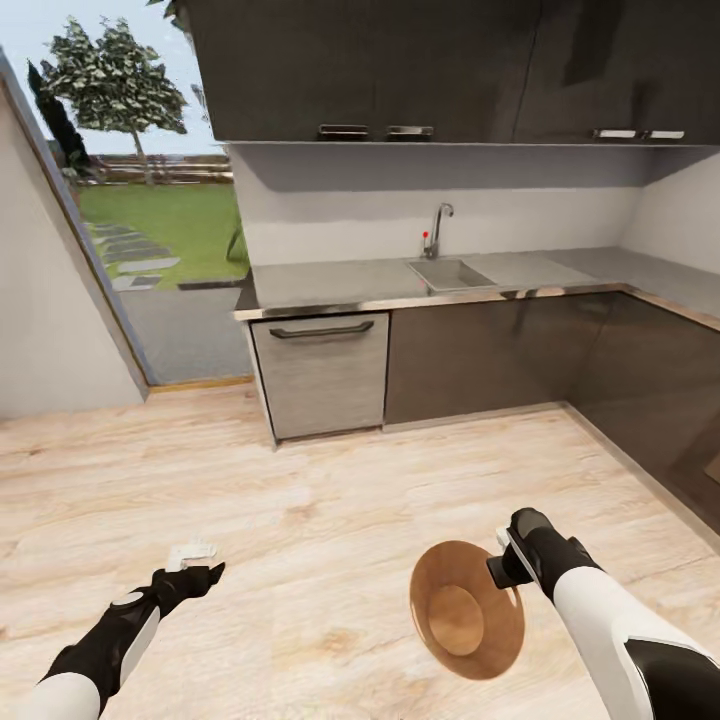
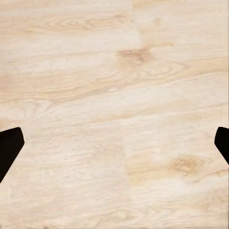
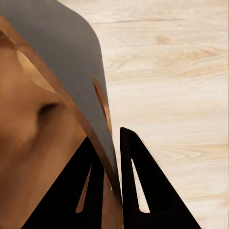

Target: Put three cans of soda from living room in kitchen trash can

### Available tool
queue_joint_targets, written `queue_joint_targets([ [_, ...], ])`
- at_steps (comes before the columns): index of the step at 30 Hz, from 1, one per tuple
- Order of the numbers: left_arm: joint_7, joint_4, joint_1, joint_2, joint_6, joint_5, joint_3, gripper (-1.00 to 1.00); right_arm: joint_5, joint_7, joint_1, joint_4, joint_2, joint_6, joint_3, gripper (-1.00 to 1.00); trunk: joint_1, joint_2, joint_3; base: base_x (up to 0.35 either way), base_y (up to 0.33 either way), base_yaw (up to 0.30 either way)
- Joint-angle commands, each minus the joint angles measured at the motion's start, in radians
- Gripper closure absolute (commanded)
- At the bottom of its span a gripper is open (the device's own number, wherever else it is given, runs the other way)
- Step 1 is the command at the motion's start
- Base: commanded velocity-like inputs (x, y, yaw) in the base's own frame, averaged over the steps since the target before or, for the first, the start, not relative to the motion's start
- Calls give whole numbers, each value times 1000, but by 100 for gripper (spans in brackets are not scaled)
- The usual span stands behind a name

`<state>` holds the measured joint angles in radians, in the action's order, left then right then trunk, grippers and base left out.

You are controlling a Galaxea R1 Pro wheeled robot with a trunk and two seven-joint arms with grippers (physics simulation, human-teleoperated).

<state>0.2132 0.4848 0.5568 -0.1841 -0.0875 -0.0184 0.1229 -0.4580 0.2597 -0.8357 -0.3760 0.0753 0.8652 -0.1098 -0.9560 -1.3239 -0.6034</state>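
Observation:
I am in the kitchen. My right gripper (image 1: 507,566) is shut on the rim of the trash can (image 1: 466,612), holding it tilted above the pale wood floor so its tan-brown inside faces the head camera. The right wrist view shows the can's grey outer wall (image 3: 62,62), a slot handle, and my right gripper (image 3: 112,162) pinching the rim with one finger inside and one finger (image 3: 145,191) outside. My left gripper (image 1: 196,562) hangs open over bare floor, its dark fingertips (image 2: 9,149) far apart with nothing between them. The soda cans are out of view.
Dark grey base cabinets (image 1: 480,355) with a steel worktop (image 1: 330,283), sink and tap (image 1: 437,232) run along the far wall and turn down the right side. A steel-fronted drawer unit (image 1: 322,372) stands at the counter's left end. A glass opening (image 1: 150,230) to the garden is at far left.

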Motion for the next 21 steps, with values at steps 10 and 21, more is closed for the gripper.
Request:
queue_joint_targets([
  [10,0,0,0,0,1,0,0,-100,12,-2,0,2,-8,2,-2,100,0,0,0,-151,254,245],
  [21,0,0,0,0,2,1,1,-100,12,-2,0,2,-9,2,-2,100,0,0,0,-182,254,246],
])
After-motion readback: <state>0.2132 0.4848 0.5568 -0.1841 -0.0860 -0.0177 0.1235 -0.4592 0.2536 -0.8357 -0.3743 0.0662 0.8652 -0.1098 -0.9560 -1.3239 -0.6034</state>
